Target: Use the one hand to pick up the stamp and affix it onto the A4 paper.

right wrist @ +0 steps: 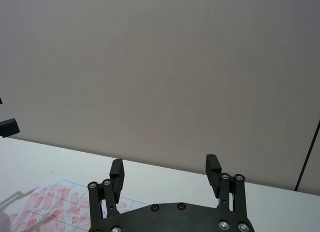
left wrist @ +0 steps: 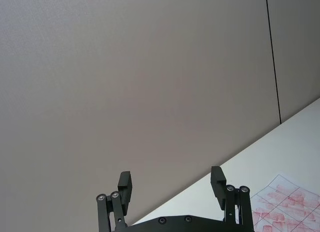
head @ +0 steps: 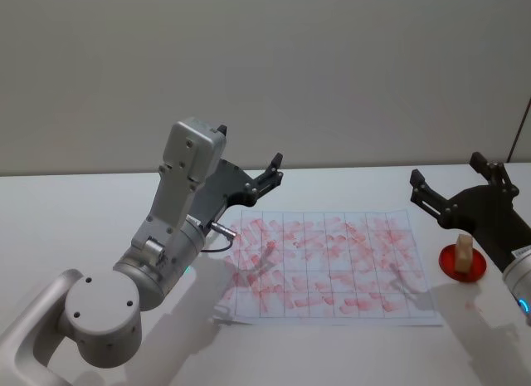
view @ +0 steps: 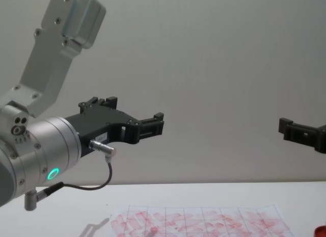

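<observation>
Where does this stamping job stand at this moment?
Done: the A4 paper carries many red marks across its grid. In hand: nothing; the stamp stands on its red pad, the right gripper open and raised near it, the left gripper open, raised near the paper's far left corner. Left: grasp the stamp and press it on the paper.

The stamp (head: 464, 251) is pale, bare wood. The paper (head: 332, 266) is matt, smudged with red ink. The desk (head: 75, 220) is smooth, matt white.
</observation>
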